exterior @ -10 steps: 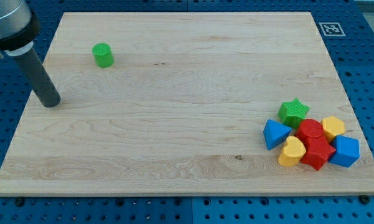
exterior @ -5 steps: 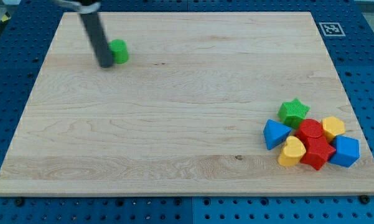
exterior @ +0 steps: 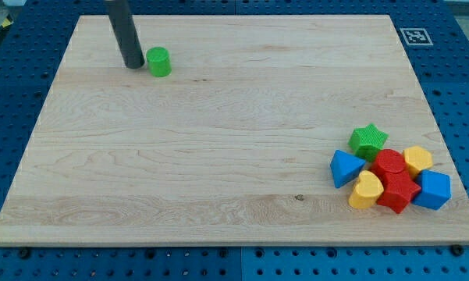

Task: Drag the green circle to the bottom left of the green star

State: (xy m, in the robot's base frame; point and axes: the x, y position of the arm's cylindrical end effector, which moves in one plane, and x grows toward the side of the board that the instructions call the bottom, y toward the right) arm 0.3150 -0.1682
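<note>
— Where does the green circle [exterior: 158, 62] sit?
— Near the view's top left of the wooden board [exterior: 218, 156], upright, well apart from the green star [exterior: 367, 141] at the view's right.

— And my tip [exterior: 133, 65]?
— Just beside the circle, on its left; touching or a hair apart, cannot tell. No jaws to report: only a straight dark rod, nothing apart, together or clamped.

— How far along, then?
— Barely begun, by the look of it. Nearly the whole board left to cross, down and toward the view's right.

— Room at the star's lower left?
— Tight. Blue triangle [exterior: 344, 168] right there, just below and left of the star, touching or nearly so; yellow heart [exterior: 366, 190] below that. Red blocks [exterior: 393, 179], a yellow block [exterior: 417, 159] and a blue block [exterior: 433, 190] packed close on the right.

— Any containers?
— None in view; just the board on a blue pegboard base [exterior: 15, 94], with a marker tag [exterior: 413, 36] at the view's top right.
</note>
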